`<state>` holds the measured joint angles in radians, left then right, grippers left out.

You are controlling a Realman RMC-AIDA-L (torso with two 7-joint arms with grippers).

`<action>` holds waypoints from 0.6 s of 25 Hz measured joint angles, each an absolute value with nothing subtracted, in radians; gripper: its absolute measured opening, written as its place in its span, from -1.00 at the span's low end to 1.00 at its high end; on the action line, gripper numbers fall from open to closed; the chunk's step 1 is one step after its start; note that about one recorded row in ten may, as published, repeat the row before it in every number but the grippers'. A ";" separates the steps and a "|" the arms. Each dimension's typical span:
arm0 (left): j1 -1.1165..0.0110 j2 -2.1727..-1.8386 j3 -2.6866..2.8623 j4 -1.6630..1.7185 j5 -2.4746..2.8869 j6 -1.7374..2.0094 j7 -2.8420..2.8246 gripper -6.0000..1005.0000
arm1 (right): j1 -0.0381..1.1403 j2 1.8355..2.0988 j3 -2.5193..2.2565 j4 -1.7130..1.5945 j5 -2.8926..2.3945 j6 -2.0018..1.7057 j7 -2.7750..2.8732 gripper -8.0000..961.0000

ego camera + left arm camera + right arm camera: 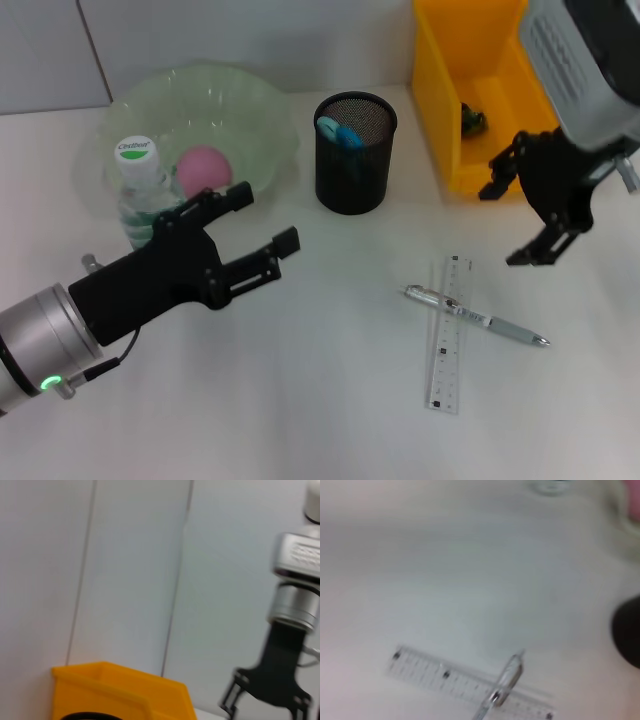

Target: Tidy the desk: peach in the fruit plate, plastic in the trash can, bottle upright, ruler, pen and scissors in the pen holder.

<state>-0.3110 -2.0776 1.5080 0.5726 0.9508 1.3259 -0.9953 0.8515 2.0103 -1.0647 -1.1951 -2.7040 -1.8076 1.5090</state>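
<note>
White desk (330, 400): left gripper (262, 226) reaches forward, fingers spread; right gripper (512, 222) hangs agape above pen (476, 316).

The left gripper (262, 222) is held open and high; the right gripper (510, 222) is raised, fingers spread.

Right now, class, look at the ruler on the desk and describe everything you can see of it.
The ruler is a clear, seemingly plastic strip with printed gradations and small dark dots near its ends. It lies flat on the white desk, running roughly toward and away from the robot, right of centre. A silver pen lies slantwise across its far half, touching it. The right wrist view shows the same crossing. Neither tool touches it; the right tool hangs open above, farther back.
</note>
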 joint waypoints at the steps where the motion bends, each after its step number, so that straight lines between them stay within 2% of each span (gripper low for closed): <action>1: -0.312 -2.078 1.513 0.560 0.925 1.321 -0.998 0.66 | 0.848 2.014 -1.080 -1.190 -2.718 -1.811 1.435 0.67; 9: -0.310 -2.079 1.658 0.517 0.715 1.296 -0.974 0.66 | 0.843 2.024 -1.112 -1.116 -2.767 -1.724 1.175 0.66; 13: -0.308 -2.078 1.694 0.517 0.673 1.276 -0.967 0.66 | 0.848 2.006 -1.150 -1.066 -2.746 -1.676 1.123 0.65; 14: -0.308 -2.078 1.709 0.517 0.657 1.270 -0.963 0.66 | 0.856 1.986 -1.191 -1.030 -2.708 -1.642 1.106 0.65; 15: -0.309 -2.078 1.722 0.517 0.647 1.264 -0.959 0.66 | 0.856 1.986 -1.191 -1.030 -2.708 -1.642 1.106 0.65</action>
